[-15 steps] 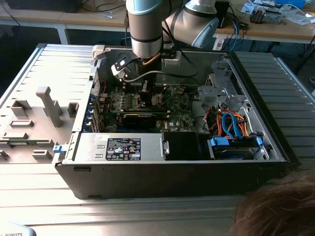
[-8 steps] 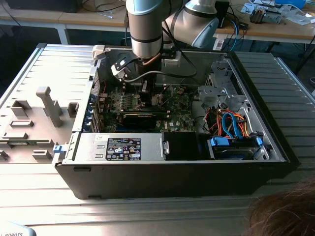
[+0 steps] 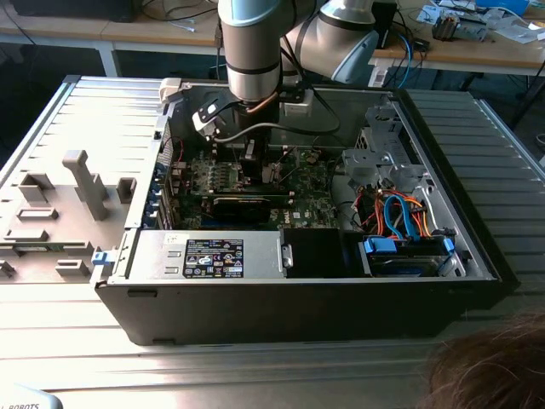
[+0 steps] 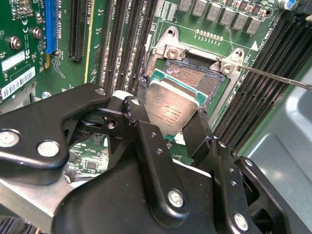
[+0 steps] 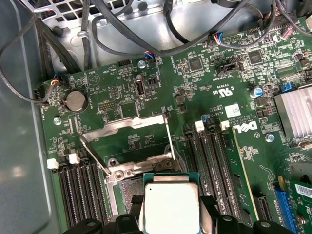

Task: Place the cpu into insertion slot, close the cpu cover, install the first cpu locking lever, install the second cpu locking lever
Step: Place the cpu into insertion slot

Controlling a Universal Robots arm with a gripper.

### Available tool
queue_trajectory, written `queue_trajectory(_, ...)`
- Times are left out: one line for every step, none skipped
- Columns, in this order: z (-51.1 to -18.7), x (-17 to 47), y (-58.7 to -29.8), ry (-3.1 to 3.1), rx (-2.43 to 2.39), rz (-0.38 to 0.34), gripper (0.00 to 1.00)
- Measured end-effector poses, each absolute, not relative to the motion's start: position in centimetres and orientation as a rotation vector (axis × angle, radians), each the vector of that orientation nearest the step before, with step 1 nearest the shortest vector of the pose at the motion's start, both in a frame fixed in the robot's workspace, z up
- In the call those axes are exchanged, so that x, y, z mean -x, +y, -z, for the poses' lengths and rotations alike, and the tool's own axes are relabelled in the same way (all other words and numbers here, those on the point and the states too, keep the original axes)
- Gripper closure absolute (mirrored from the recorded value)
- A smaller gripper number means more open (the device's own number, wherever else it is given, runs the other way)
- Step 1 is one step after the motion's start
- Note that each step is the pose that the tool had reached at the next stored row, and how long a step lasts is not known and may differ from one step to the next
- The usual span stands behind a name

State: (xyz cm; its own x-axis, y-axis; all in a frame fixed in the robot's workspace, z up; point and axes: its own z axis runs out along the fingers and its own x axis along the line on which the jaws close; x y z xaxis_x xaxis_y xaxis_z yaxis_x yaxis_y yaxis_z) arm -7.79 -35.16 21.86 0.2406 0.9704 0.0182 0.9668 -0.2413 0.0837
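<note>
The cpu (image 4: 171,108), clenched by the down-pointing end effector (image 4: 165,123), hovers above the insertion slot (image 4: 189,75).

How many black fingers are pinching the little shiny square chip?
2. One finger presses the cpu on one side, the other finger on the opposite side, holding it over the insertion slot. More could be hidden behind the chip.

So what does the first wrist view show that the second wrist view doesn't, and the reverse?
First wrist view: the open cover, a coin battery, black cables, a finned heatsink. Second wrist view: the black linkage of the gripper, a row of grey square parts. Both: the chip gripped over the socket, and memory slots.
</note>
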Motion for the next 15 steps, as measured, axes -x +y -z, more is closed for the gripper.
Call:
queue_trajectory(-21.86,7.79,-35.16,1.899,-2.432,-0.102,0.46)
queue_trajectory(-21.85,7.79,-35.16,1.897,-2.433,-0.102,0.46)
queue_trajectory(-21.85,7.79,-35.16,1.896,-2.434,-0.102,0.46)
queue_trajectory(-21.85,7.79,-35.16,1.894,-2.435,-0.102,0.46)
queue_trajectory(-21.84,7.79,-35.16,1.893,-2.436,-0.102,0.46)
queue_trajectory(-21.84,7.79,-35.16,1.891,-2.437,-0.101,0.46)
queue_trajectory(-21.84,7.79,-35.16,1.89,-2.438,-0.101,0.46)
queue_trajectory(-21.83,7.79,-35.16,1.887,-2.44,-0.101,0.46)
queue_trajectory(-21.82,7.79,-35.16,1.886,-2.441,-0.101,0.46)
queue_trajectory(-21.82,7.79,-35.16,1.885,-2.442,-0.101,0.46)
queue_trajectory(-21.81,7.79,-35.16,1.883,-2.444,-0.101,0.46)
queue_trajectory(-21.81,7.79,-35.16,1.881,-2.444,-0.101,0.46)
queue_trajectory(-21.81,7.79,-35.16,1.88,-2.445,-0.101,0.46)
queue_trajectory(-21.8,7.79,-35.16,1.878,-2.447,-0.101,0.46)
queue_trajectory(-21.8,7.79,-35.16,1.877,-2.448,-0.101,0.46)
